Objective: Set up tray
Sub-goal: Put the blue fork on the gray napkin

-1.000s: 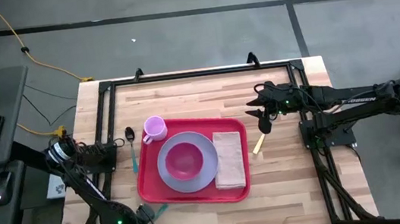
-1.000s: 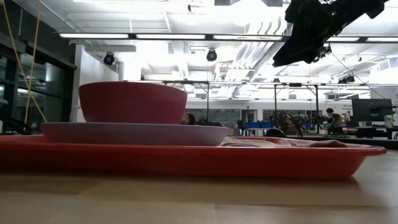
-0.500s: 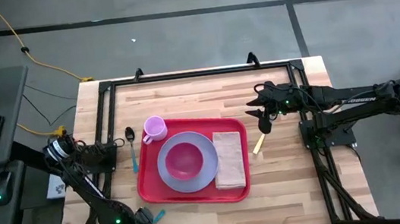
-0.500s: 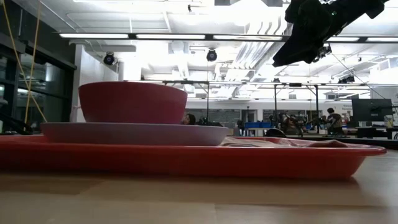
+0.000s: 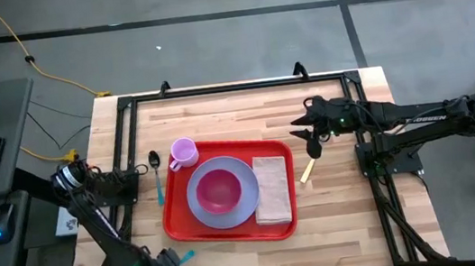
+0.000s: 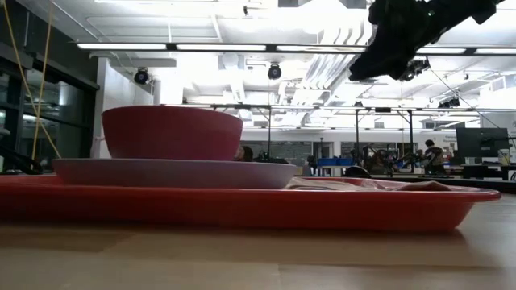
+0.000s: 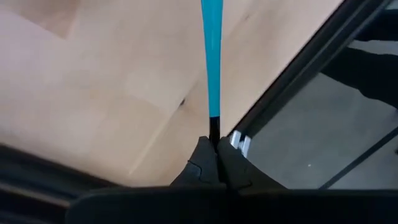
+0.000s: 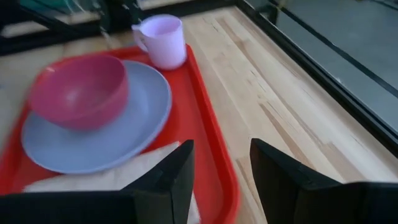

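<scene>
Wooden table; red tray, spoon, yellow utensil

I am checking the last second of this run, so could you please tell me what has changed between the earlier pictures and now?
The left gripper, shut on a teal-handled utensil, has drawn back toward the table's near edge. The right gripper hovers open beside the tray, unchanged. Plate, bowl, cup, napkin and the spoon outside the tray have not moved.

The tray fills the middle of the table, crowded by plate, bowl, napkin and cup. Bare wood lies open behind and right of it.
</scene>
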